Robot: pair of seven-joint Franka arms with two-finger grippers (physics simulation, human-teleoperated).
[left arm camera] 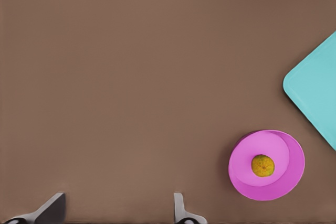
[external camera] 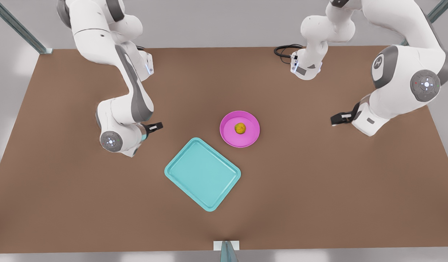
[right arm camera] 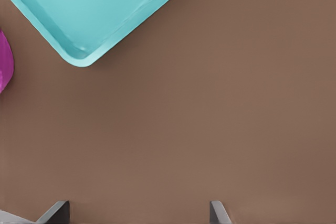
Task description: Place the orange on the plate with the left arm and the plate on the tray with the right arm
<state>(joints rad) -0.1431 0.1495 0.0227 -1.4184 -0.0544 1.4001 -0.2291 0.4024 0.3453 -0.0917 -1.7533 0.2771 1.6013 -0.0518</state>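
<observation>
Well, from the front view the orange (external camera: 240,128) sits near the middle of the pink plate (external camera: 229,140), so by my reckoning the left arm's share is done. The plate rests flat on the brown bench (external camera: 318,182), just beside the far corner of the turquoise tray (external camera: 202,174) but not on it. The left gripper (external camera: 337,118) hangs at the front view's right, well apart from the plate. The right gripper (external camera: 156,127) hangs at the front view's left, near the tray. Neither holds anything, which suits a pause between the two halves of the job.

Next, the left wrist view. Here the left gripper (left arm camera: 118,203) has its jaws spread wide and empty over bare bench. The orange (left arm camera: 262,165) lies inside the plate (left arm camera: 244,182), and a corner of the tray (left arm camera: 315,93) sits beyond it. This arm looks to be waiting.

Lastly, the right wrist view. The right gripper (right arm camera: 139,208) has its jaws fully apart, gripping nothing. The tray (right arm camera: 94,3) is close ahead, with a sliver of the plate (right arm camera: 4,61) at the edge. I'd judge it must reach the plate's rim next and keep the plate level, lest the orange roll off.
</observation>
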